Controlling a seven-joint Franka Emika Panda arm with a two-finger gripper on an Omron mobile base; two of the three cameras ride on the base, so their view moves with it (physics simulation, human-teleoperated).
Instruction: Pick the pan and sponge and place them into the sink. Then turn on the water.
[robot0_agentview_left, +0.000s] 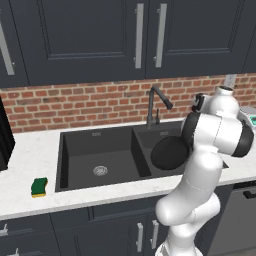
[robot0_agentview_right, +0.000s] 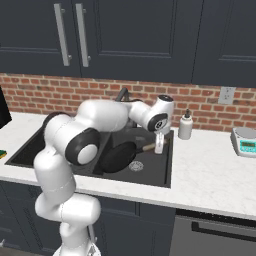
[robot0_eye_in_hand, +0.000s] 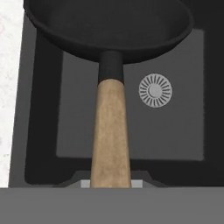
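Gripper (robot0_agentview_right: 159, 146) clamped on the tan wooden handle of the pan (robot0_agentview_right: 119, 156), jaws closed around the handle's outer end, seen from the right base view just over the right basin of the sink (robot0_agentview_right: 157, 181). Pan held off the basin floor, tilted, black bowl toward the divider between the two basins and handle running out to the right toward the hand. From the hand view, pan (robot0_eye_in_hand: 109, 26) stretching away from the fingers, wooden handle running straight down the middle of the picture, round silver drain (robot0_eye_in_hand: 155, 90) of the basin lying below and just right of the handle, apart from it. From the left base view, pan (robot0_agentview_left: 167, 152) partly hidden behind the white arm, hanging over the right basin of the sink (robot0_agentview_left: 61, 165); left basin bare but for its own drain (robot0_agentview_left: 100, 170).

Sponge (robot0_agentview_left: 39, 187) lying flat on the white counter (robot0_agentview_left: 30, 150) to the left of the sink, near the front edge, well apart from the pan, green top up over yellow body. Dark gooseneck faucet (robot0_agentview_left: 156, 102) standing at the far rim behind the divider, spout angled toward the right basin. White soap dispenser (robot0_agentview_right: 185, 125) on the counter just right of the sink at the far side, against the brick wall; small scale (robot0_agentview_right: 245, 141) farther right.
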